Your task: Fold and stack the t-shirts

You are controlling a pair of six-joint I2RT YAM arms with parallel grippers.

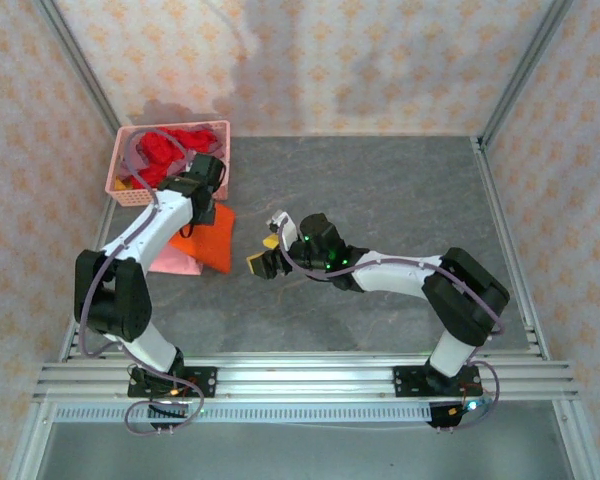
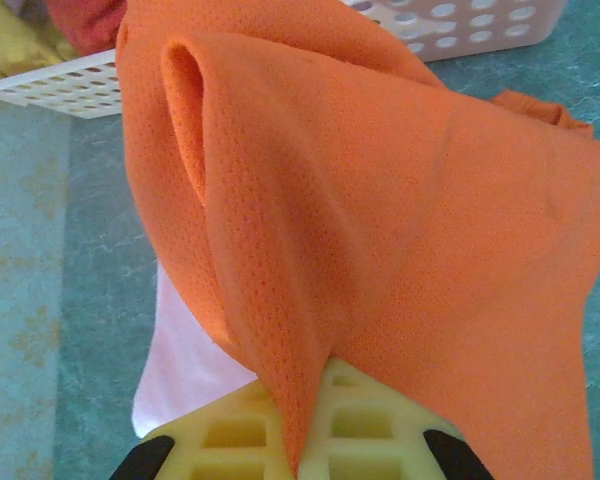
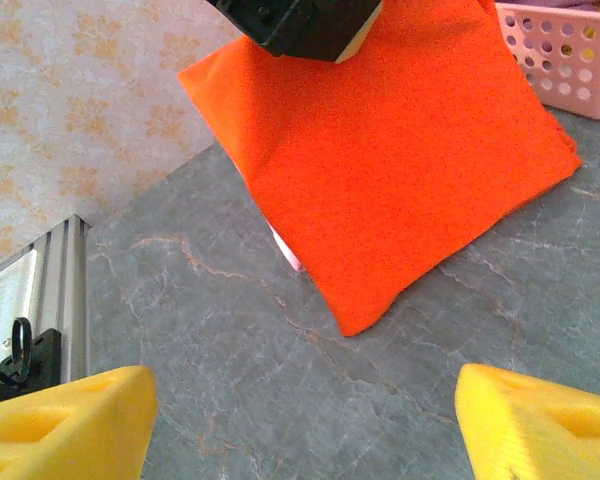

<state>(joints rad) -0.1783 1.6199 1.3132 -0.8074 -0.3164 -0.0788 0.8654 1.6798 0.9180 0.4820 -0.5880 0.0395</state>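
A bright orange t-shirt (image 1: 208, 238) (image 3: 410, 150) hangs folded above the grey table, partly over a light pink t-shirt (image 1: 174, 263) (image 2: 185, 355). My left gripper (image 2: 305, 445) (image 1: 202, 210) is shut on a fold of the orange t-shirt (image 2: 380, 230); the cloth is pinched between its yellow fingers. To the right of the shirts, my right gripper (image 1: 264, 254) (image 3: 300, 430) hovers open over bare table, just short of the orange shirt's near corner, holding nothing. Red t-shirts (image 1: 170, 148) and a yellow one (image 2: 15, 40) lie bunched in the basket.
The pink lattice basket (image 1: 130, 190) (image 2: 460, 25) (image 3: 570, 50) stands at the back left, right behind the shirts. An aluminium rail (image 1: 300, 375) runs along the near edge and another (image 1: 500, 220) down the right side. Patterned walls enclose the table.
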